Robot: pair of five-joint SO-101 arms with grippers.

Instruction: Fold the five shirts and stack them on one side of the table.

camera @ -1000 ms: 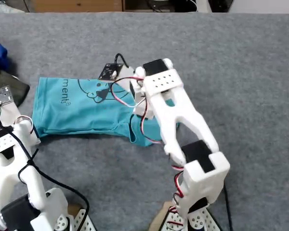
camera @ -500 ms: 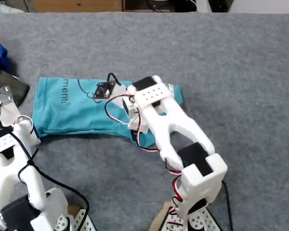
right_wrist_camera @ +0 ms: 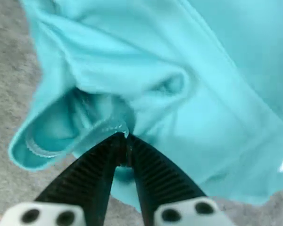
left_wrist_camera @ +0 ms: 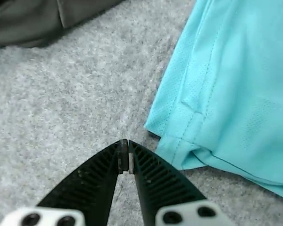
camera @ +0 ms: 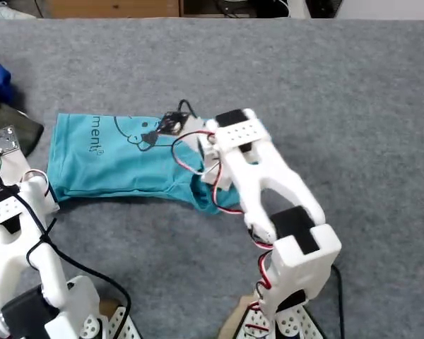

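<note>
A teal shirt (camera: 113,159) with a dark print lies folded into a long strip across the grey table. My right arm (camera: 254,162) reaches over its right end, where the cloth is bunched and a flap (camera: 210,200) hangs toward the front. In the right wrist view my right gripper (right_wrist_camera: 123,139) is shut on a raised fold of the teal shirt (right_wrist_camera: 203,94). My left gripper (left_wrist_camera: 124,143) is shut with nothing in it, just above the table beside the shirt's hemmed corner (left_wrist_camera: 179,136). The left arm (camera: 14,212) stands at the front left.
Dark clothing (camera: 7,116) with a blue piece (camera: 1,81) is piled at the table's left edge, and the dark cloth (left_wrist_camera: 37,19) lies beyond the left gripper. Bare grey table (camera: 353,106) stretches to the right and back.
The right arm came down onto the shirt, with only a small shift sideways. The shirt's right end was already bunched under the arm. The left arm stayed still.
</note>
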